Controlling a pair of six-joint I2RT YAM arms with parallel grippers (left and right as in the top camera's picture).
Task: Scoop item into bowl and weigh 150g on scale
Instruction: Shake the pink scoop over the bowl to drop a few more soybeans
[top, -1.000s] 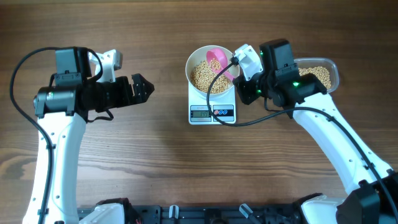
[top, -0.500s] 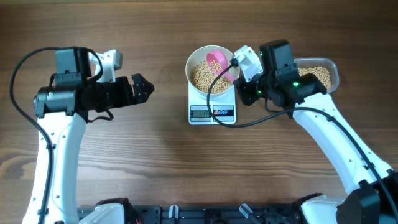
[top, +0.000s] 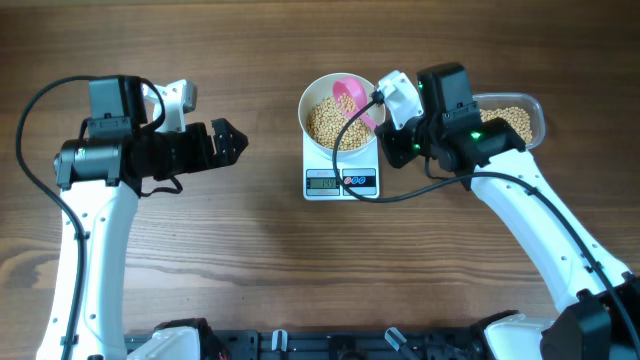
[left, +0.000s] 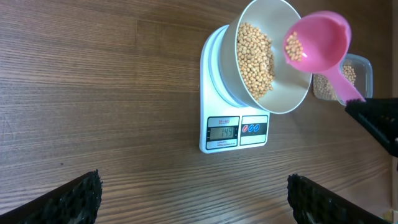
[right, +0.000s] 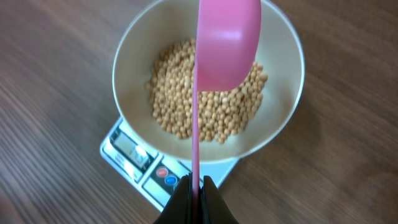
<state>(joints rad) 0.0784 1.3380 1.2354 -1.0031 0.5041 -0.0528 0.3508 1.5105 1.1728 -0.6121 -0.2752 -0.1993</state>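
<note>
My R gripper (right: 194, 186) is clamped tight on the pink scoop (right: 227, 43) handle. Scoop cup is just ahead of my fingers, over the bowl (right: 127, 68), w/ a few beans inside. Bowl w/ beans (right: 211, 115) sits on the scale (left: 236, 132), below & ahead of R gripper. L gripper (top: 226, 143) is spread wide, holding nothing, scale well ahead of it.

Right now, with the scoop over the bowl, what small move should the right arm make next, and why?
Probably tip the pink scoop slightly so its last few beans trickle into the bowl. The right pincer is shut on its handle, it hangs over the bowl on the scale, and the bowl already holds a good pile, so only fine additions seem needed.
</note>
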